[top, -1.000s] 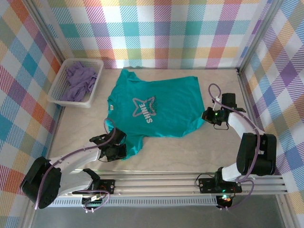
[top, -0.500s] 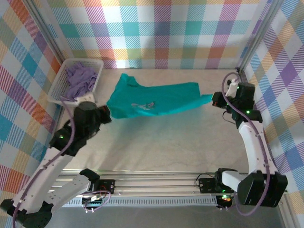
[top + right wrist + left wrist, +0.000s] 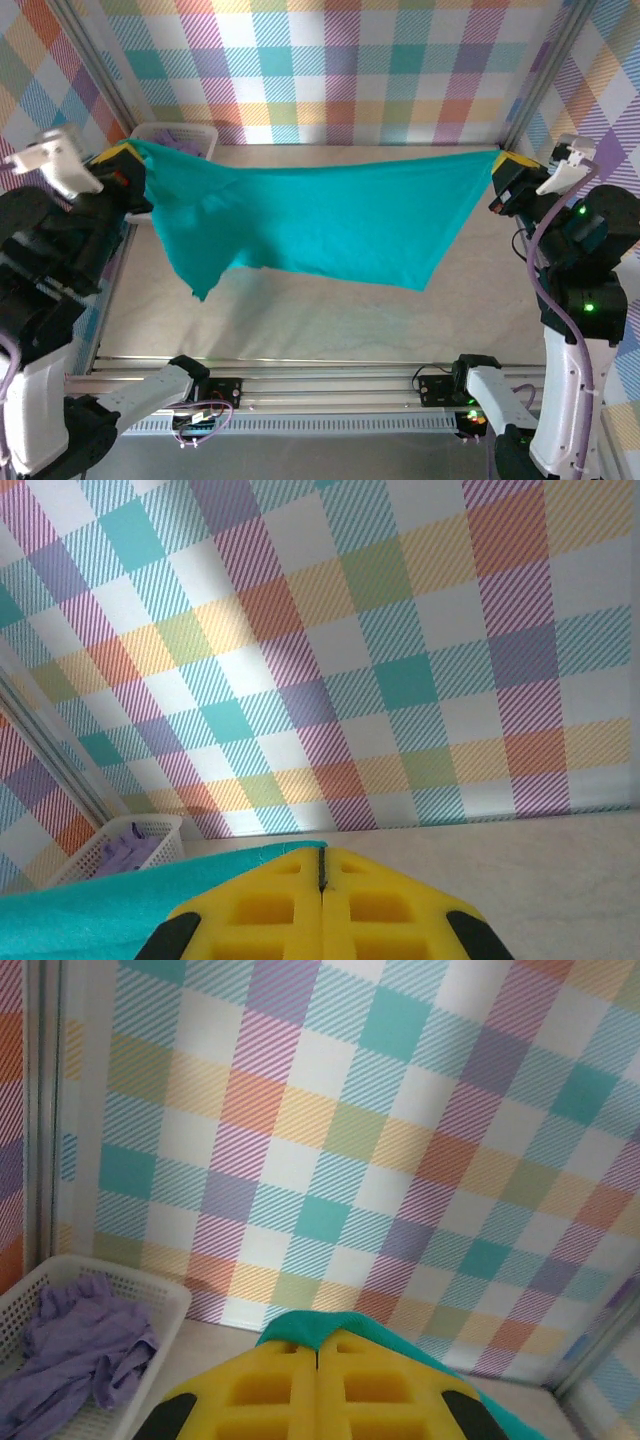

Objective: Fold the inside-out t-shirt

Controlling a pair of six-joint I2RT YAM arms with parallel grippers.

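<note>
The teal t-shirt [image 3: 320, 220] hangs stretched in the air between both raised arms, high over the table, its lower edge sagging to a point at the left. My left gripper [image 3: 127, 158] is shut on its left corner, and teal cloth [image 3: 318, 1326] pokes out past the tips of the yellow pads [image 3: 270, 1385]. My right gripper [image 3: 503, 165] is shut on the right corner, and the cloth [image 3: 120, 905] runs off to the left of its closed yellow pads [image 3: 370, 900]. The printed graphic is hidden.
A white basket [image 3: 190, 135] with a lavender garment [image 3: 75, 1355] stands at the back left of the table, partly behind the shirt. Checked walls close in the back and both sides. The beige tabletop [image 3: 330, 320] lies below the cloth.
Both arms have risen and spread apart, lifting the shirt from a low sagging band into a wide taut sheet high over the table. Both grippers stayed shut on it.
</note>
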